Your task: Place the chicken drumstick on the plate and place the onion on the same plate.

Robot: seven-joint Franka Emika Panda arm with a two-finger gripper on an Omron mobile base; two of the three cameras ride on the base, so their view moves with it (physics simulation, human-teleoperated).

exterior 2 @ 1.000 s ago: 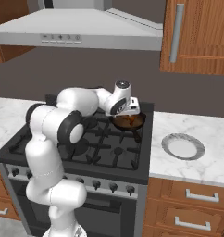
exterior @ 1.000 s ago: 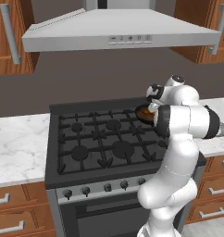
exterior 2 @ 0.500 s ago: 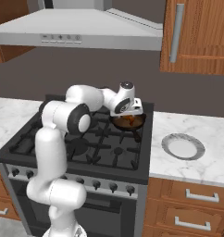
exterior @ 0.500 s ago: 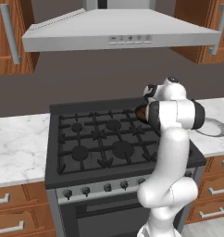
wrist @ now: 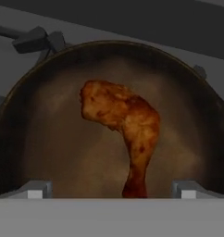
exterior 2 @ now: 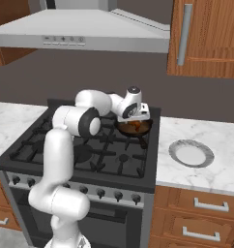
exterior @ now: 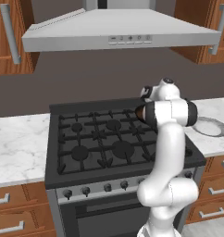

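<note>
Drumstick [wrist: 125,125] in skillet [exterior 2: 137,128] on stove's [exterior 2: 90,150] back-right burner; plate [exterior 2: 191,154] on counter [exterior 2: 220,160] right of stove.

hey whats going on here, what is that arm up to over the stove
The white robot arm has its two-finger gripper poised over a dark round skillet on the black gas stove's back right burner. The jaws are open, with nothing held. An orange-brown chicken drumstick lies in the skillet, its thin end between the fingertips. The round grey-white plate sits on the marble counter right of the stove, with nothing on it yet. I can't spot an onion.
</note>
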